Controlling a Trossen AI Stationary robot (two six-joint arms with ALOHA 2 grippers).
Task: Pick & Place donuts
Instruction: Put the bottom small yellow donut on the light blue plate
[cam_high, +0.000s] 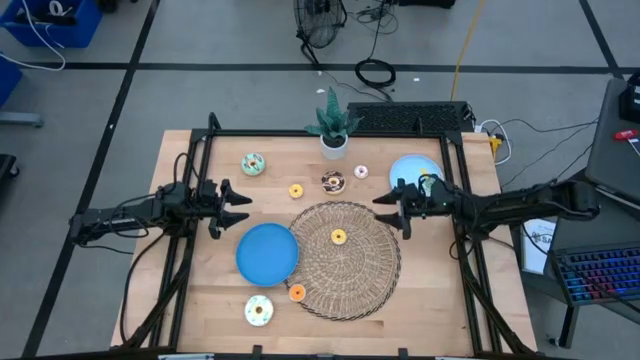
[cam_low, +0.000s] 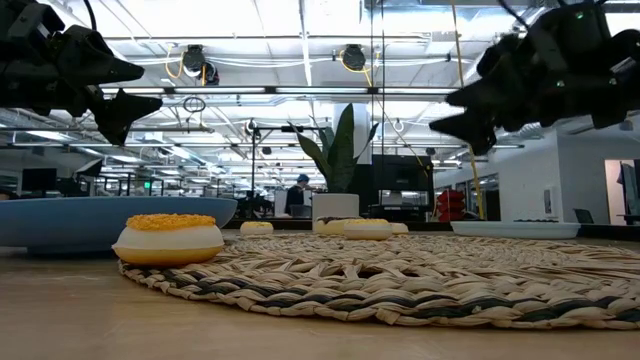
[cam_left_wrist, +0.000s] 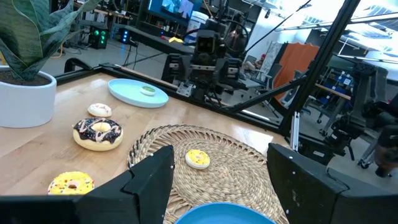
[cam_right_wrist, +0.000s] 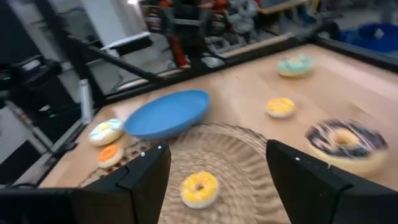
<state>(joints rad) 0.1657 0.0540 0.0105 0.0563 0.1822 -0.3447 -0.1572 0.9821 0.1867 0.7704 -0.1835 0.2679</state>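
My left gripper (cam_high: 243, 210) hangs open and empty above the table's left side, just beyond the dark blue plate (cam_high: 267, 253). My right gripper (cam_high: 381, 209) hangs open and empty above the far right rim of the wicker mat (cam_high: 345, 262). A yellow donut (cam_high: 338, 237) lies flat on the mat, between the two grippers and a little nearer; it also shows in the left wrist view (cam_left_wrist: 198, 158) and the right wrist view (cam_right_wrist: 199, 187). A brown donut (cam_high: 333, 182), a yellow one (cam_high: 296, 190), a pink one (cam_high: 361, 172) and a mint one (cam_high: 253, 163) lie on the wood farther back.
A light blue plate (cam_high: 412, 170) at the far right holds a small green donut (cam_left_wrist: 148, 91). An orange donut (cam_high: 297, 293) and a white one (cam_high: 259, 310) lie near the front by the mat. A potted plant (cam_high: 333, 130) stands at the far edge.
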